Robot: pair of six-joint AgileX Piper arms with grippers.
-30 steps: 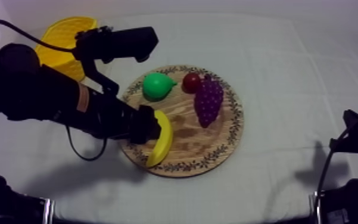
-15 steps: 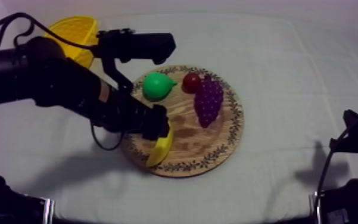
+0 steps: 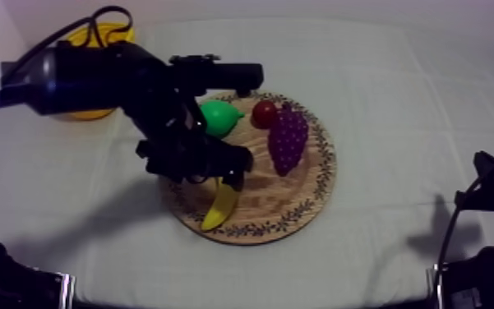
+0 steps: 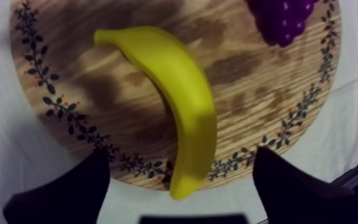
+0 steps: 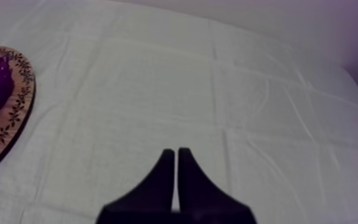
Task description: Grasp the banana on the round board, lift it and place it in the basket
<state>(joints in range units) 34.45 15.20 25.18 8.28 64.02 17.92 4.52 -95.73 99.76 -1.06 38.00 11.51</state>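
The yellow banana (image 3: 219,209) lies on the round wooden board (image 3: 299,205) near its front left rim. My left gripper (image 3: 219,171) hangs over the banana's upper end. In the left wrist view the banana (image 4: 184,101) lies flat on the board (image 4: 68,77), with my left gripper (image 4: 181,154) open and one black finger at each side of it, not touching. The yellow basket (image 3: 81,112) stands at the far left, mostly hidden behind my left arm. My right gripper (image 5: 176,156) is shut on nothing, over bare cloth at the right.
A green pear (image 3: 221,117), a small red fruit (image 3: 264,112) and purple grapes (image 3: 288,140) share the board's far half. The grapes (image 4: 282,18) lie just beyond the banana. Open cloth lies right of the board (image 5: 8,125).
My left arm has swung right from the basket side, and its gripper has moved along the banana toward the board's middle. The banana has stayed in place. The right arm is still.
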